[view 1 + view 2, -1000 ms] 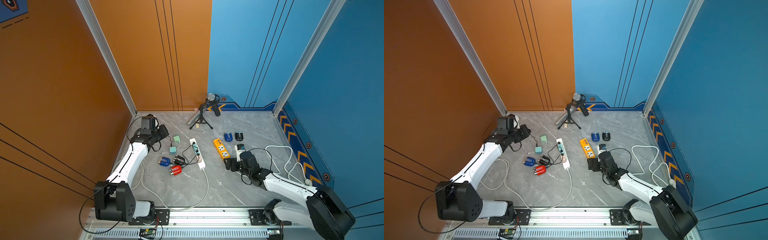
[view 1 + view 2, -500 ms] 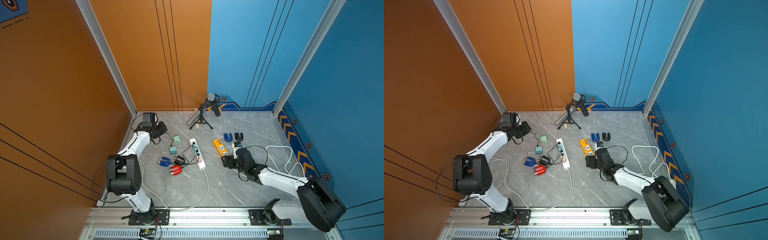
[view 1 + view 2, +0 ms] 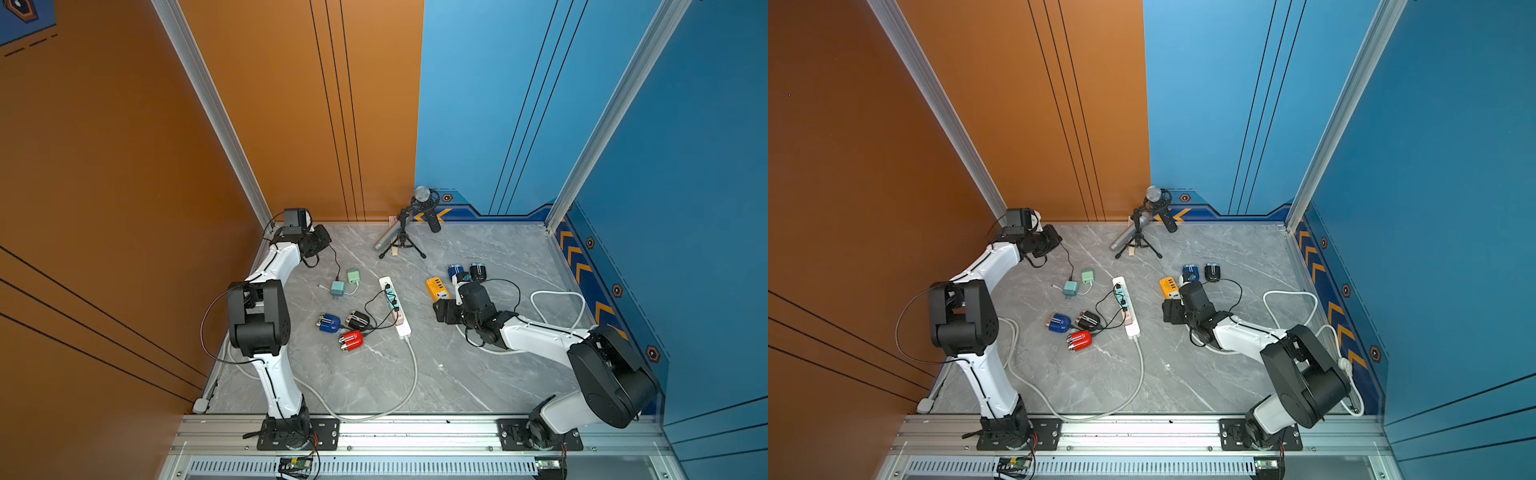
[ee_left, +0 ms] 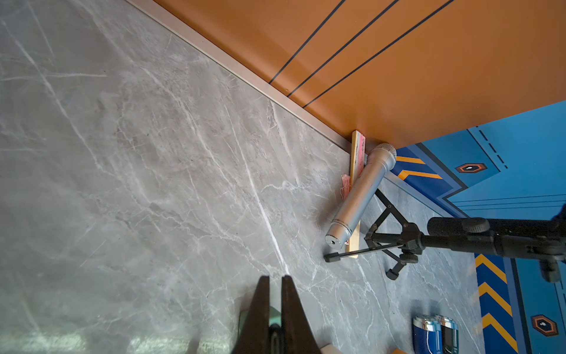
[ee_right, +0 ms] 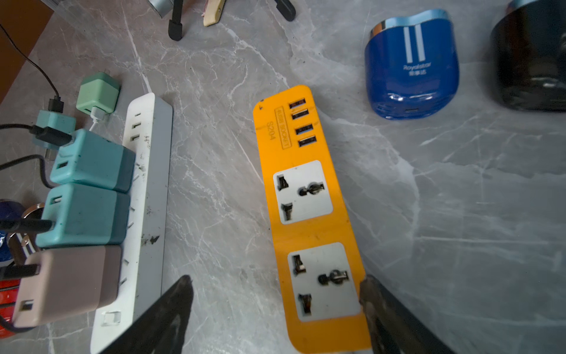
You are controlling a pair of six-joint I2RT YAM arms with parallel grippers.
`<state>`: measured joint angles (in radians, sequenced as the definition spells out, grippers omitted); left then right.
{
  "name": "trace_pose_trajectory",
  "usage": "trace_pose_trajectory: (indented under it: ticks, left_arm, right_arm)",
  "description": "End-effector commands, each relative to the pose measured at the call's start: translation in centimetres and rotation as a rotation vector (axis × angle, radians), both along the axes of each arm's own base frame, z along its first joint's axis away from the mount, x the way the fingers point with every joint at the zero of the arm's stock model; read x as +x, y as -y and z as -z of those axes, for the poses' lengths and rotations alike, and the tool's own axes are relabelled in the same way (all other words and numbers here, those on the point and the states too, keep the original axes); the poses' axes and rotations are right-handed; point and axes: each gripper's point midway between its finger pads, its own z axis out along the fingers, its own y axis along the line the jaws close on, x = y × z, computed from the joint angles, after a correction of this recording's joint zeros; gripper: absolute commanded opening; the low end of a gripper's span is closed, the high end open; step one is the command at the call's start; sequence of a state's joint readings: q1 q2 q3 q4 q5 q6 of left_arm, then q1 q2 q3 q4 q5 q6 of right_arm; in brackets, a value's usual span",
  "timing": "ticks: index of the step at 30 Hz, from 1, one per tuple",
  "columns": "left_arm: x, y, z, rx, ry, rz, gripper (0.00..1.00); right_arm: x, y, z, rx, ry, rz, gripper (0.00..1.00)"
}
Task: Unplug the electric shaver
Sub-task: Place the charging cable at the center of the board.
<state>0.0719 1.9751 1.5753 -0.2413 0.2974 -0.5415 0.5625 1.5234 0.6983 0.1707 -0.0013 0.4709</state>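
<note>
In both top views the red electric shaver (image 3: pixel 351 340) (image 3: pixel 1079 340) lay lower centre, corded towards the white power strip (image 3: pixel 395 305). Left wrist: the left gripper (image 4: pixel 275 277) was clenched on the loose teal charger's black cable. Right wrist: the right gripper (image 5: pixel 275 279) gaped astride the bare orange power strip (image 5: pixel 309 214); closing there might grab the wrong thing.

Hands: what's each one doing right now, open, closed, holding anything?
Left hand: closed, holding the loose teal charger's black cable.
Right hand: open, empty, straddling the end of the orange power strip.

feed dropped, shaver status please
Left gripper shut on black charger cable. Right gripper open over orange plastic power strip. Three cube chargers, cabled to shavers, in white power strip.
</note>
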Motion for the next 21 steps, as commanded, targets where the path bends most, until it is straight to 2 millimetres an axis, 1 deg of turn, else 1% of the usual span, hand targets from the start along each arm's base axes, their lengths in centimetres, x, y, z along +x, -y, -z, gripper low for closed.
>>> trace_pose_trajectory:
  ticks: [1,6,8,9,11,13,15,16,18,21]
  left_arm:
    - [1.3,0.4,-0.5,-0.010,0.026,0.034,0.00]
    - [3.1,0.6,-0.3,-0.018,0.032,0.060,0.00]
    - [3.3,1.0,0.1,-0.027,0.023,0.071,0.00]
    - [3.2,1.1,0.3,-0.023,0.018,0.070,0.02]
    - [2.6,1.2,0.9,-0.006,0.004,0.067,0.16]
    - [1.8,1.3,1.7,0.003,-0.019,0.069,0.39]
    - [0.9,1.3,2.6,0.017,-0.049,0.069,0.55]
    - [0.2,1.2,3.1,0.040,-0.073,0.067,0.62]
    - [-1.1,1.0,4.0,0.089,-0.108,0.064,0.71]
    - [-3.1,0.7,4.8,0.162,-0.163,0.065,0.81]
  right_arm:
    - [0.2,-0.4,0.2,-0.005,-0.026,-0.012,0.86]
    - [0.4,-0.7,0.2,-0.006,-0.030,-0.014,0.86]
    - [0.4,-0.8,0.3,-0.005,-0.034,-0.015,0.86]
    - [0.5,-0.9,0.2,-0.005,-0.035,-0.017,0.86]
    - [0.3,-0.9,0.4,-0.005,-0.039,-0.018,0.86]
    - [0.1,-0.9,0.5,-0.005,-0.042,-0.016,0.86]
    - [0.0,-0.9,0.4,-0.006,-0.041,-0.018,0.86]
    - [-0.1,-1.0,0.5,-0.007,-0.043,-0.018,0.86]
    - [-0.2,-1.0,0.4,-0.006,-0.041,-0.020,0.87]
    - [-0.3,-1.1,0.3,-0.005,-0.037,-0.028,0.87]
